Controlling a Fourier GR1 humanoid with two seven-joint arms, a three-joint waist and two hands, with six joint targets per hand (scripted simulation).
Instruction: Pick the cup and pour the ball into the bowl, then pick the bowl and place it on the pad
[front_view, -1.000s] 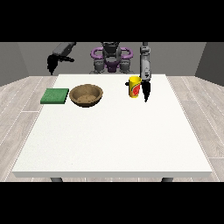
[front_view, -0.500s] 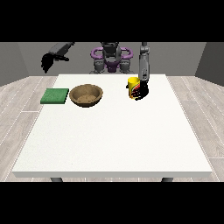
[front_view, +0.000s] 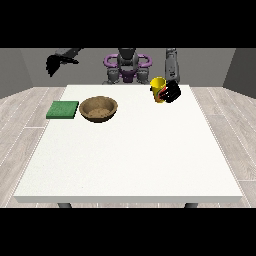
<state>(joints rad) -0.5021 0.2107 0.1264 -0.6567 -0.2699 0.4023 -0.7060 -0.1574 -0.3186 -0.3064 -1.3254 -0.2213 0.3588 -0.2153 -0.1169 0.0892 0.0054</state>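
Hands sit at opposite ends of the scene. Starting at the view's left, one hand (front_view: 58, 63) hangs in the air beyond the far left corner of the desk (front_view: 130, 160), well apart from everything on it; it carries nothing, and whether its fingers are spread or curled I cannot tell.

Below it, near the desk's left edge, lies the green pad (front_view: 63, 109), flat and bare. Just beside the pad to the right stands the brown bowl (front_view: 98, 108), upright, with nothing visible inside it.

Further right, past the robot's torso, the yellow cup (front_view: 158, 89) is off the desk, tilted, with its mouth turned toward the view's left and up. The hand at the view's right (front_view: 171, 92) has its fingers wrapped round the cup's side. The ball cannot be made out; it is presumably inside the cup.

The pour looks not yet begun, and the cup is well apart from the bowl. The main risk, as I judge it, is the tilt: if the cup leans further before it is over the bowl, the ball could roll out onto the desk and away. A pour made off-centre could also bounce the ball off the bowl's rim.
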